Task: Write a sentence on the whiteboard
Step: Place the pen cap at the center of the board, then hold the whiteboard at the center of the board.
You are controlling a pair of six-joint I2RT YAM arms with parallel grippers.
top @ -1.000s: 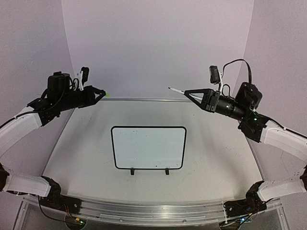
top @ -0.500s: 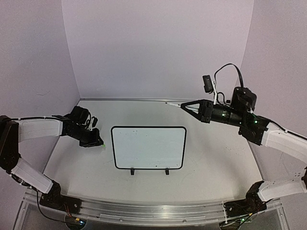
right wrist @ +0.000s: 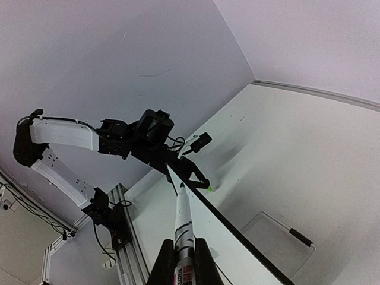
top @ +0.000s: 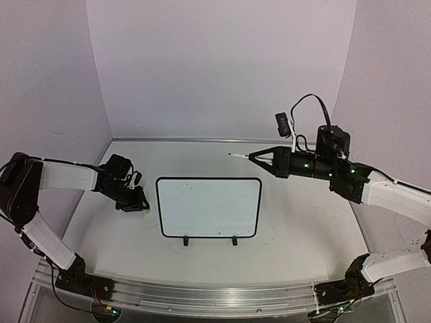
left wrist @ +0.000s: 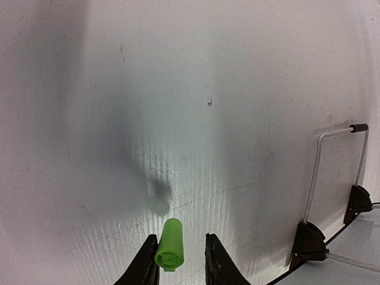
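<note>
White surface (top: pixel 303 229) carries the whiteboard (top: pixel 209 207), standing upright with its black feet clips (top: pixel 186 240) on the near long edge. My right claw (top: pixel 256 157), raised just beyond the whiteboard's far right corner, is clamped on a marker (top: pixel 239 156) whose tip points left. My left claw (top: pixel 138 204), low beside the whiteboard's left edge, has a green cap (left wrist: pixel 170 243) loose between narrowly parted fingers.

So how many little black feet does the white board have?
2. Both clip onto the near long edge of the black-bordered white rectangular whiteboard: the left black foot clip and the right black foot clip. None seem hidden.
</note>
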